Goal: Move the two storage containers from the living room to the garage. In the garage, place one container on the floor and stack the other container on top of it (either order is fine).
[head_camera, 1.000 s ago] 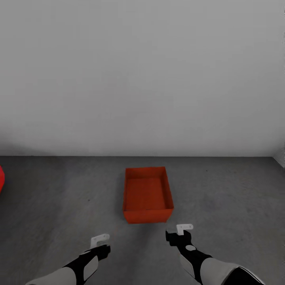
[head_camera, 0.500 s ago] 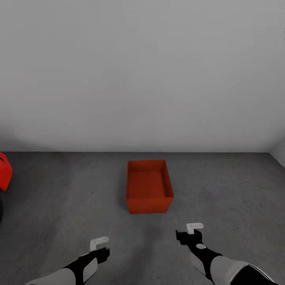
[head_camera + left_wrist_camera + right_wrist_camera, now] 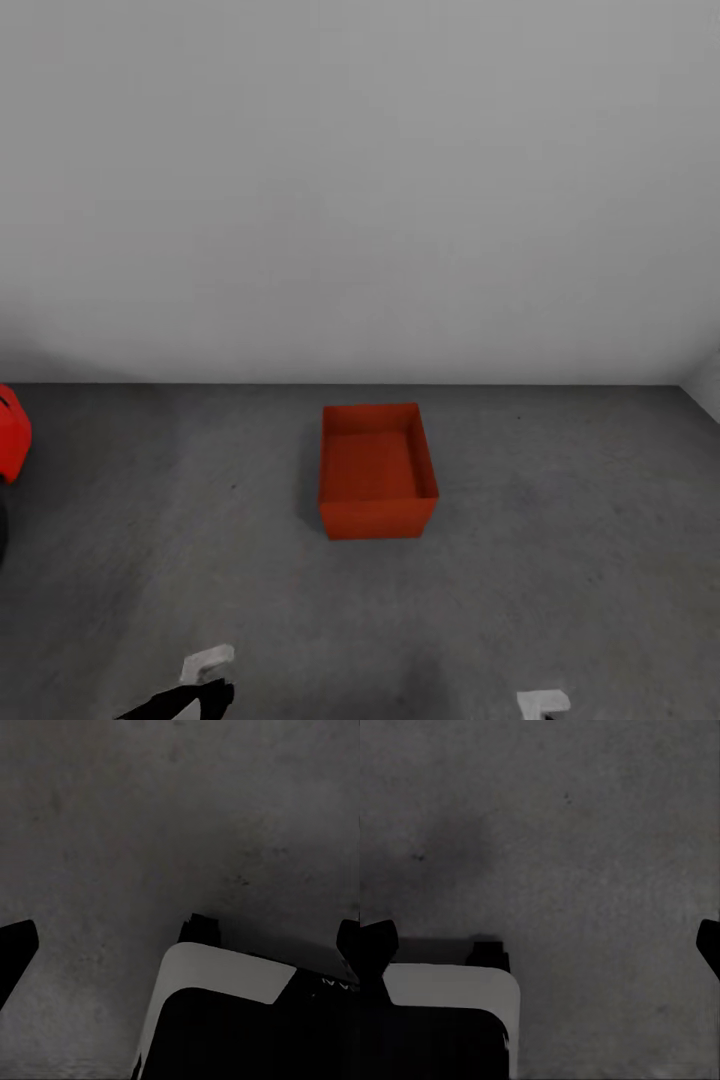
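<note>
Storage container [image 3: 378, 470], one orange-red rectangular tub, sits alone and upright on the dark grey speckled garage floor [image 3: 560, 560], roughly in the middle of the scene and a little way out from the plain white-grey far wall [image 3: 360, 180]. Its open top faces up and the inside looks empty. Nothing is stacked on it, and no second tub is anywhere nearby. At the far left edge a rounded bright-red object [image 3: 10, 435] pokes into sight; it is not one of the tubs.

Low in the head view, the left pincer [image 3: 205, 668] shows as a white bracket over a black tip, near the robot and well apart from the tub. A similar white piece of the right pincer [image 3: 545, 703] peeks in at the near right edge. In each wrist view, two dark fingertips stand wide apart at either side with only bare concrete between them, so both pincers appear released and hold nothing.

By my reckoning, the task is about half done: one container rests in the garage as the base. What seems left is fetching the other tub from the living room and setting it squarely on top of this one.
</note>
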Controlling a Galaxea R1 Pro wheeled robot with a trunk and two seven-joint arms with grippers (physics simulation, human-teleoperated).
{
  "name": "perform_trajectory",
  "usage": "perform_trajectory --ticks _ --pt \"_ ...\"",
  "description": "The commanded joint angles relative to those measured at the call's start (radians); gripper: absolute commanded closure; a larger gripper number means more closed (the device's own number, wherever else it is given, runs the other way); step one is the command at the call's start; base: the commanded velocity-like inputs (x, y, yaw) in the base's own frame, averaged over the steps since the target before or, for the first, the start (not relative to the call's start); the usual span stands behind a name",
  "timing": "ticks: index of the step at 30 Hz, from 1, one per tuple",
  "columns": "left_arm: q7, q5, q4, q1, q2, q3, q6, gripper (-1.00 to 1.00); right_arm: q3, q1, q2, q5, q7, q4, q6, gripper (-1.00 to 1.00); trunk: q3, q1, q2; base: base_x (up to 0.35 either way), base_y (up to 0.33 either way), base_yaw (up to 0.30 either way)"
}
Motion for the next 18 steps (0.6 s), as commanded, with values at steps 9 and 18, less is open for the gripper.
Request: perform_trajectory --ticks 9,18 --pt "0.000 0.004 0.000 0.124 -0.002 -0.009 -0.005 -1.00 0.011 0.152 0.010 -0.008 0.004 0.003 0.068 -1.00 -0.001 0.000 -0.001 0.000 0.000 0.000" --pt "-0.001 0.004 -0.001 0.223 -0.014 -0.009 -0.041 -1.00 0.011 0.269 0.028 -0.008 0.012 0.003 0.081 -1.00 0.001 0.000 -0.001 0.000 0.000 0.000"
